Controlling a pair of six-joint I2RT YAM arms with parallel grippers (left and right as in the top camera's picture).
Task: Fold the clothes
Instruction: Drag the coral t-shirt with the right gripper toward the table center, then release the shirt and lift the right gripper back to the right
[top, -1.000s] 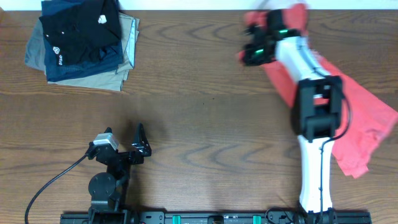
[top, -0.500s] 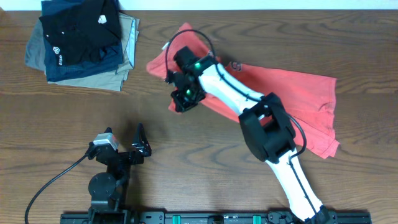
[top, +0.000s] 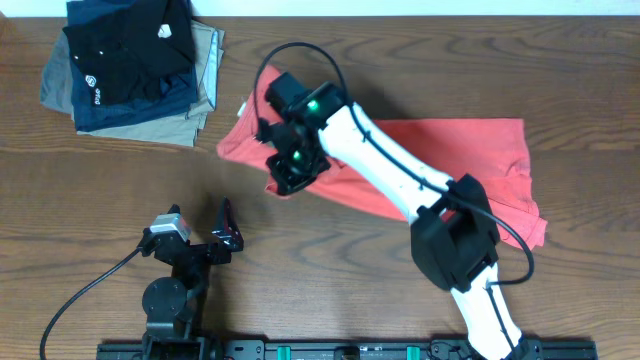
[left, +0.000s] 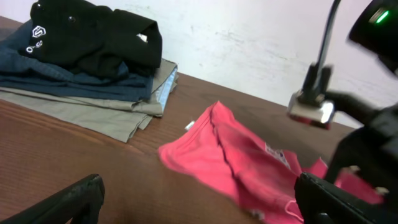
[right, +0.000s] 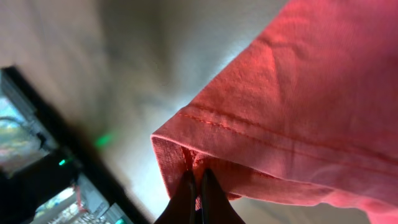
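Right end effector (right: 194, 185) pinches stitched hem of rumpled coral T-shirt (top: 482, 150).

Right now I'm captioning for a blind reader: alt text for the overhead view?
The right arm's fingers pinch one edge of a coral-red T-shirt spread on a wooden table. The left arm sits apart; folded clothes lie top left.

My overhead feed is bright, even and sharp, with soft shadows beside the right arm (top: 385, 160) on the table (top: 330, 275). The left wrist feed is softer: shirt (left: 249, 168) slightly blurred, arm smeared at the right edge. On the right wrist, glare washes the table pale and the lower left corner goes dark.
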